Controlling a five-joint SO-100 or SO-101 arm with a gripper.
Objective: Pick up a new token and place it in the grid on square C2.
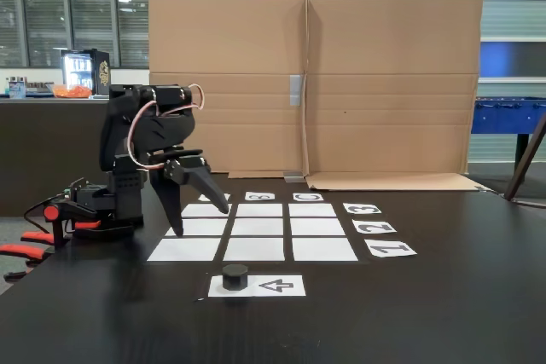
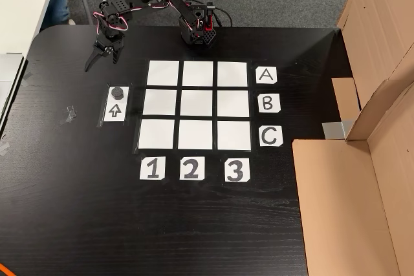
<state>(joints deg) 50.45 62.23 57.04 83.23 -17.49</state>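
Your gripper (image 1: 198, 217) hangs above the table (image 1: 444, 313), jaws spread wide and pointing down, with nothing between them. In the top-down fixed view the gripper (image 2: 100, 61) sits off the upper-left corner of the grid (image 2: 198, 105), over bare table, clear of every white cell.

The token (image 1: 235, 276) stands upright on one end of the arrow sheet (image 1: 277, 286); the printed arrow points at it. From above, the token (image 2: 117, 92) rests at the upper end of that sheet (image 2: 116, 112), which lies just left of the grid's left column and apart from it. The gripper is near the token but not touching it — it sits further up in that view.

All nine cells look bare. Square C2 (image 2: 196, 135) is the middle cell of the bottom row in the top-down view, in line with the C label (image 2: 270, 136) at the right and the 2 label (image 2: 190, 169) below. In the low fixed view, I cannot tell for sure which cell that is — part of the grid (image 1: 256, 228) is hidden by the gripper.

The arm's base (image 2: 197, 30) stands at the table's top edge above the grid. Cardboard (image 1: 341, 83) stands behind the grid in the low view.
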